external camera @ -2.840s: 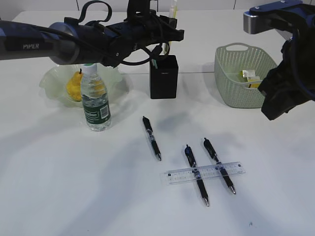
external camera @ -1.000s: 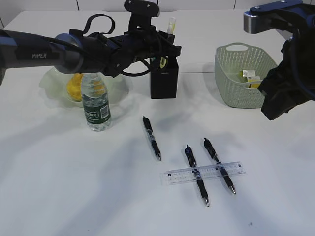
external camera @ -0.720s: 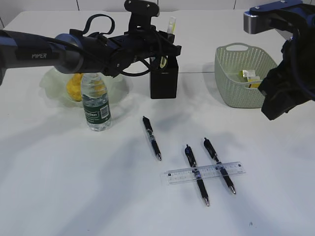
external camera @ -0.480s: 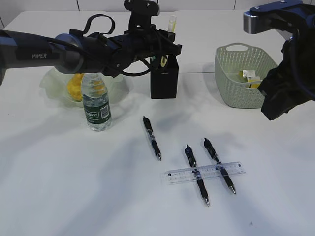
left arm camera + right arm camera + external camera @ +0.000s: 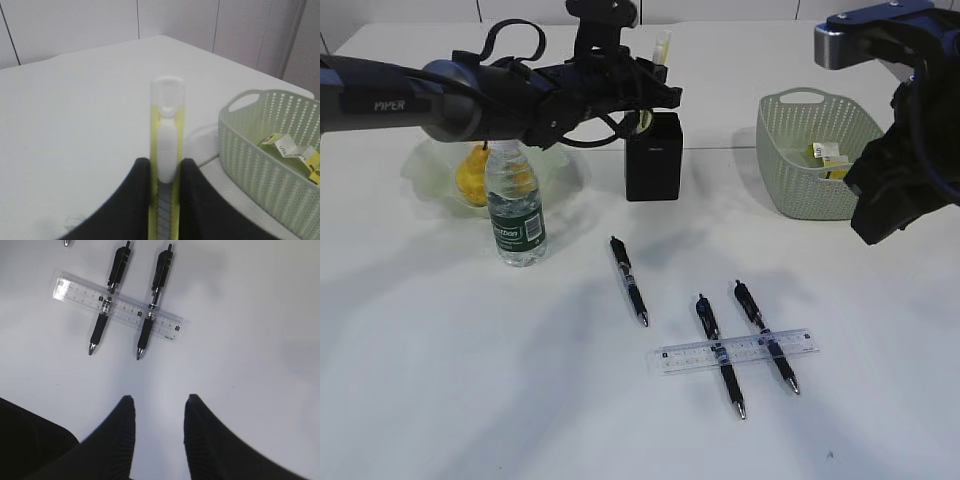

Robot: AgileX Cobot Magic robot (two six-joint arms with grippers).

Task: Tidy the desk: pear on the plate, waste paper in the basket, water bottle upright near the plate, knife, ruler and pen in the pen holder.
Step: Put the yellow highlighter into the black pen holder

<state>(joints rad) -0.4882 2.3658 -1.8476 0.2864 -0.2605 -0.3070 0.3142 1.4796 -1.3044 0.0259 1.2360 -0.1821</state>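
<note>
My left gripper (image 5: 652, 92) is shut on a yellow and white utility knife (image 5: 663, 45) and holds it upright, its lower end at the mouth of the black pen holder (image 5: 653, 160). In the left wrist view the knife (image 5: 167, 130) stands between the jaws (image 5: 163, 167). The pear (image 5: 470, 175) lies on the pale plate (image 5: 425, 160). The water bottle (image 5: 515, 205) stands upright in front of the plate. Three pens (image 5: 628, 280) (image 5: 718, 350) (image 5: 765, 335) lie on the desk, two under the clear ruler (image 5: 735, 351). My right gripper (image 5: 157, 402) is open and empty above the desk, near the ruler (image 5: 117, 305).
The green basket (image 5: 790, 170) stands at the right back with waste paper (image 5: 830, 158) in it; it also shows in the left wrist view (image 5: 250, 150). The right arm (image 5: 900, 190) hangs beside the basket. The desk is white.
The left arm lowered the knife toward the pen holder, then shifted slightly left and up with it. The right arm has not moved.
</note>
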